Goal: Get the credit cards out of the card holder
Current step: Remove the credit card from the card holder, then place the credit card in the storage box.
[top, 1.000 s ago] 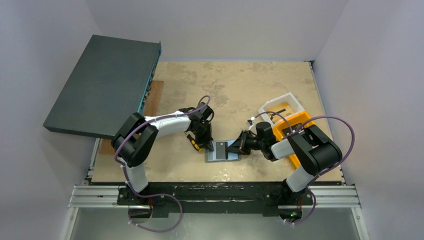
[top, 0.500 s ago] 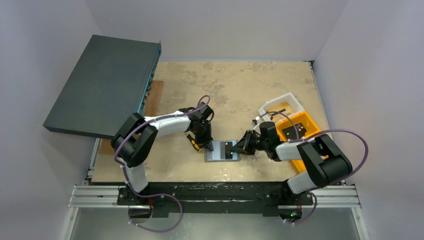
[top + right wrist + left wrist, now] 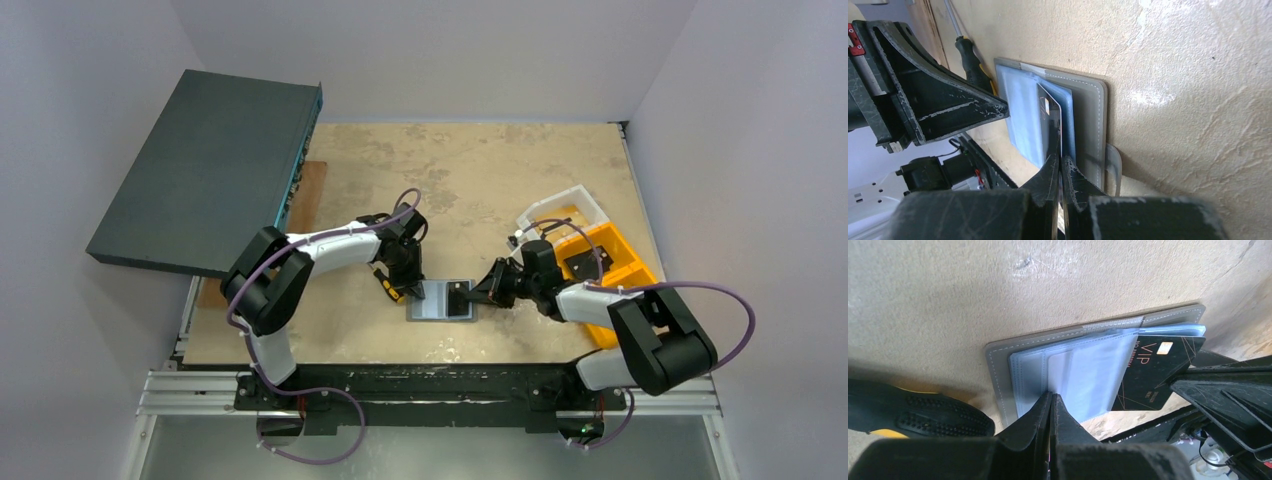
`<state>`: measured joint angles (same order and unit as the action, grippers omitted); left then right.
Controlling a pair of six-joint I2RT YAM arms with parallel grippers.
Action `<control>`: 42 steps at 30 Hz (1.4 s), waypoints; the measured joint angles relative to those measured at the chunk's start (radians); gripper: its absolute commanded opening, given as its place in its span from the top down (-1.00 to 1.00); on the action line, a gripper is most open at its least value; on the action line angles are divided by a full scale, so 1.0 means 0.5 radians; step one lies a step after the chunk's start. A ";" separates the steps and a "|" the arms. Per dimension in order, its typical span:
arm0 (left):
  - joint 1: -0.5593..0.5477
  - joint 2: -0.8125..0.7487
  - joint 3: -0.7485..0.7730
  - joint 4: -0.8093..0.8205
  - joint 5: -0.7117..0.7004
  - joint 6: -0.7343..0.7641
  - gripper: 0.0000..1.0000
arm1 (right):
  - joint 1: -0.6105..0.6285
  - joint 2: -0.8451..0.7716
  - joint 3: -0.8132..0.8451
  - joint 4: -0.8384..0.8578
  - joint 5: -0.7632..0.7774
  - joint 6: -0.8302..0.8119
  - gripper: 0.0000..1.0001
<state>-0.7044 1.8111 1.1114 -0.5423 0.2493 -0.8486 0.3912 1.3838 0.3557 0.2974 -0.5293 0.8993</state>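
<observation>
The grey card holder (image 3: 440, 301) lies open on the table, pale blue-grey sleeves up. It also shows in the left wrist view (image 3: 998, 370) and the right wrist view (image 3: 1090, 115). My left gripper (image 3: 416, 292) is shut, its tip (image 3: 1050, 396) pressed on the sleeves at the holder's left part. My right gripper (image 3: 480, 295) is shut on a black VIP card (image 3: 1158, 370), edge-on in the right wrist view (image 3: 1050, 117). The card sticks partly out of the holder's right side, held between the fingertips (image 3: 1060, 159).
A black-and-yellow screwdriver (image 3: 388, 284) lies just left of the holder, beside my left gripper. Orange bins (image 3: 600, 265) and a white tray (image 3: 565, 205) stand at the right. A large dark flat box (image 3: 210, 170) overhangs the back left, over a wooden board (image 3: 308, 195).
My right arm has shifted slightly to the right, its elbow swinging outward, and the black card is still gripped at the holder. The left arm has stayed put.
</observation>
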 measured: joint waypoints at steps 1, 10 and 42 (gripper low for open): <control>0.000 -0.002 0.007 -0.008 -0.010 0.007 1.00 | 0.001 -0.013 0.006 -0.018 0.010 -0.005 1.00; -0.006 -0.084 0.109 -0.088 -0.045 0.054 0.71 | 0.000 -0.103 0.043 -0.148 0.037 -0.024 1.00; -0.006 -0.623 0.175 -0.374 -0.021 0.393 -0.20 | -0.101 -0.709 0.387 -0.922 0.414 -0.054 1.00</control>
<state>-0.7074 1.4998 1.1988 -0.7292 0.2390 -0.6521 0.3405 1.0294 0.5491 -0.1638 -0.3225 0.8722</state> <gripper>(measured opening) 0.579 0.004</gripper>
